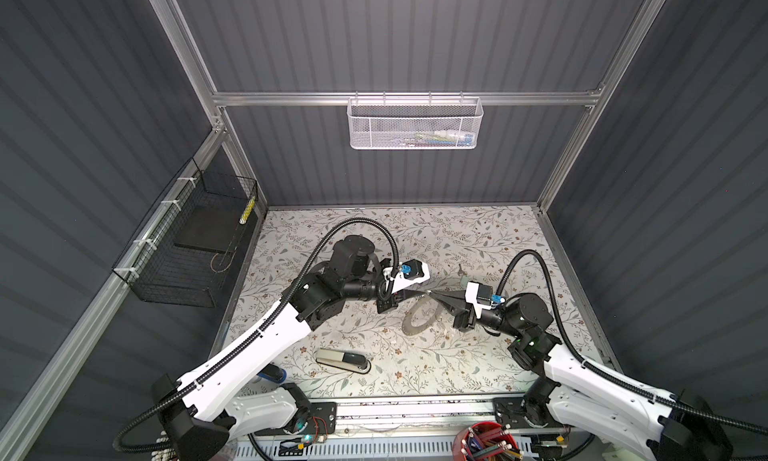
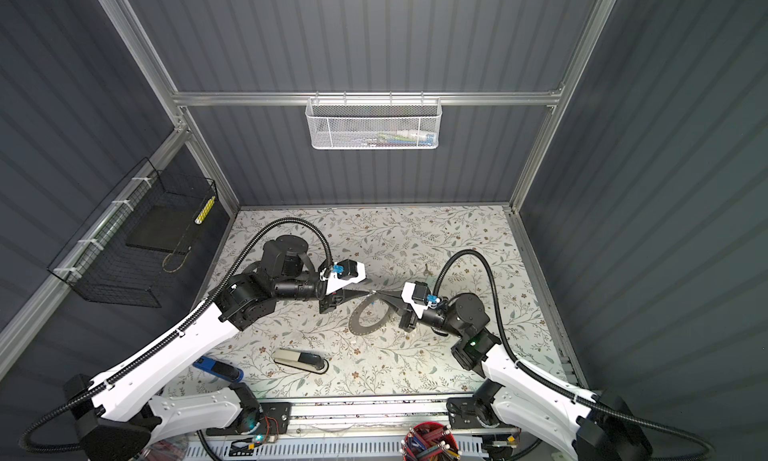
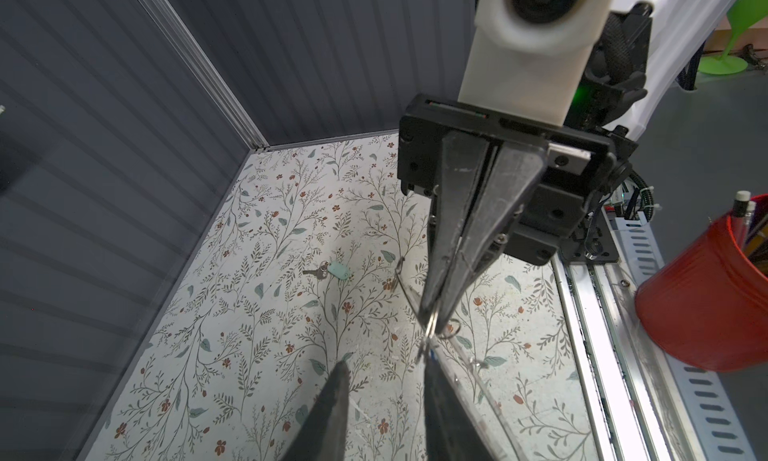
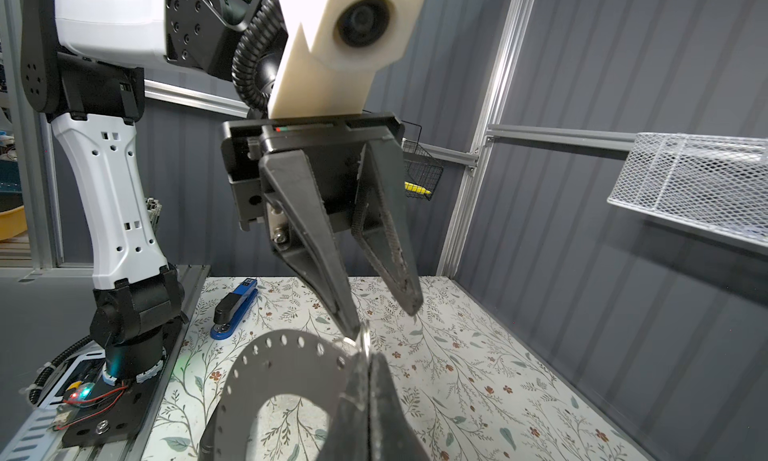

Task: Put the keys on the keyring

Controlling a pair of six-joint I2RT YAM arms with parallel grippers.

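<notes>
you have one keyring, one key in sight (mint tag), two staplers | left fingers apart, one tip at keyring's rim; right fingers closed on that rim above the desk | key shows in left wrist view, not right | left arm half-hides the blue stapler

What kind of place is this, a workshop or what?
Most likely a lab robot test cell: grey panel walls on an aluminium frame box in a floral-covered table, with staged office props such as a stapler and a red pencil cup.
</notes>
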